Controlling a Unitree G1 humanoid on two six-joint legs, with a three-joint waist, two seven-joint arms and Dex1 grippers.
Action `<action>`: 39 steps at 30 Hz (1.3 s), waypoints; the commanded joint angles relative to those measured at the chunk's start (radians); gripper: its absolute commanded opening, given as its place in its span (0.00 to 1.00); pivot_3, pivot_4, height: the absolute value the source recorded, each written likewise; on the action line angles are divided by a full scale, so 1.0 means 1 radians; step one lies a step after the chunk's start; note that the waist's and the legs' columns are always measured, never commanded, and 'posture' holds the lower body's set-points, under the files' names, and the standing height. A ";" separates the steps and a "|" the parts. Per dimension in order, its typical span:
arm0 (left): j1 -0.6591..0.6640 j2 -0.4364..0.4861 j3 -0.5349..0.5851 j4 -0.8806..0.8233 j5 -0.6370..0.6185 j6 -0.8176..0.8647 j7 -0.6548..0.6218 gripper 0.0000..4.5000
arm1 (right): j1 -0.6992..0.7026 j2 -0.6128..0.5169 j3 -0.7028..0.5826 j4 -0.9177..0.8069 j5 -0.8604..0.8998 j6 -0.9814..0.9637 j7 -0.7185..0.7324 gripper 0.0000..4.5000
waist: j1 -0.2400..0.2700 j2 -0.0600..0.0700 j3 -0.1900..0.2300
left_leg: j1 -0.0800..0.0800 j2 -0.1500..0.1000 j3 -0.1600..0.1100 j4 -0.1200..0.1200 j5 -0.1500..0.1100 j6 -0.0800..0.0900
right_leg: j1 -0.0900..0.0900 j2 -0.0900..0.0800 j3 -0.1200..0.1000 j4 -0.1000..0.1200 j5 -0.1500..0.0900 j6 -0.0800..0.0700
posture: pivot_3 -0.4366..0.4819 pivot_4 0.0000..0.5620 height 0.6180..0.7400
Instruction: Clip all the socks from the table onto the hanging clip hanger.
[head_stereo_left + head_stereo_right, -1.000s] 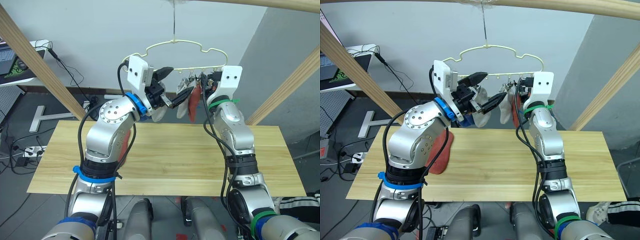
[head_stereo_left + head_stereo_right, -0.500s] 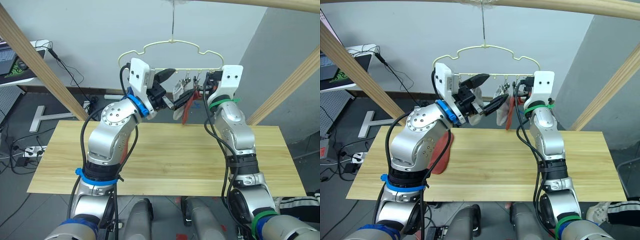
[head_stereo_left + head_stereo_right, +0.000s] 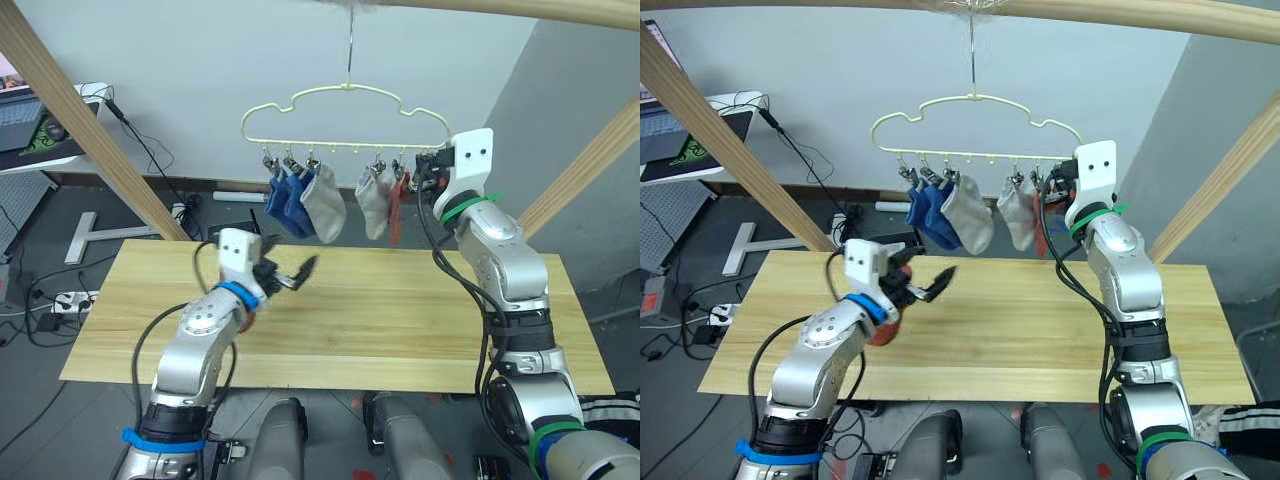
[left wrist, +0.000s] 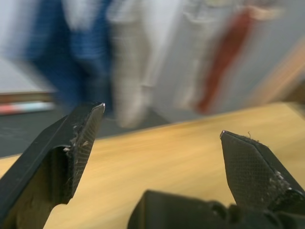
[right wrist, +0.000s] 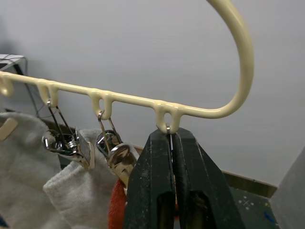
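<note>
My right end effector (image 5: 171, 143) is pinched on the last clip of the pale-yellow wire clip hanger (image 3: 345, 95); left end effector (image 3: 290, 275) is spread w/ nothing, low over the light wooden surface (image 3: 400, 330). Five socks hang; a rust-red sock (image 3: 878, 333) lies by my left wrist. Risk: tugging could swing the hanger.

Matt grained wooden table (image 3: 420, 330); soft cloth socks (image 3: 322, 205); glossy hanger (image 3: 345, 100).

Left gripper (image 3: 290, 273) agape; right gripper (image 5: 172, 138) clamped.
</note>
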 commanded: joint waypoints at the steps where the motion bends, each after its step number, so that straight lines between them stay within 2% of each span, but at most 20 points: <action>1: 0.003 0.067 0.073 0.236 0.095 -0.156 0.073 1.00 | 0.021 -0.045 -0.019 -0.056 -0.002 0.022 0.020 0.01 | -0.004 0.000 0.000 | 0.000 0.000 0.000 0.000 0.000 0.000 | -0.001 0.000 0.000 0.000 0.000 0.000 | 0.45 0.52 1.00; 6: -0.080 0.067 0.102 0.434 0.089 -0.210 0.077 1.00 | 0.030 -0.045 -0.014 -0.068 -0.002 0.038 0.014 0.01 | 0.013 0.000 0.000 | -0.002 0.001 0.001 0.000 0.000 0.000 | -0.002 0.000 -0.004 0.000 0.000 -0.001 | 0.45 0.52 1.00; 9: -0.128 0.062 0.114 0.536 0.056 -0.230 0.034 1.00 | 0.033 -0.049 -0.014 -0.080 -0.003 0.050 0.015 0.01 | 0.013 0.000 0.000 | -0.002 0.001 0.002 0.000 0.000 0.000 | -0.002 -0.002 -0.003 0.000 0.000 -0.001 | 0.44 0.53 1.00; 20: -0.198 0.038 0.107 0.688 0.030 -0.245 -0.040 1.00 | 0.031 -0.055 -0.017 -0.087 -0.007 0.065 0.010 0.01 | 0.004 -0.001 0.000 | -0.002 0.001 0.001 -0.001 0.000 0.000 | -0.002 -0.003 -0.004 0.000 0.000 0.000 | 0.43 0.54 1.00; 26: -0.221 0.055 0.041 0.807 0.103 -0.283 -0.074 1.00 | 0.033 -0.065 -0.013 -0.097 -0.011 0.074 0.015 0.01 | 0.003 -0.001 0.000 | -0.002 0.000 0.002 -0.001 0.000 0.000 | -0.002 -0.003 -0.004 0.000 0.000 0.000 | 0.42 0.55 1.00; 39: -0.224 0.031 0.082 0.771 0.036 -0.244 -0.114 0.12 | 0.018 -0.077 -0.018 -0.083 -0.002 0.066 0.026 0.00 | 0.002 -0.001 0.000 | -0.002 0.001 0.002 -0.001 0.000 0.000 | -0.002 -0.003 -0.004 0.000 0.000 0.000 | 0.41 0.56 1.00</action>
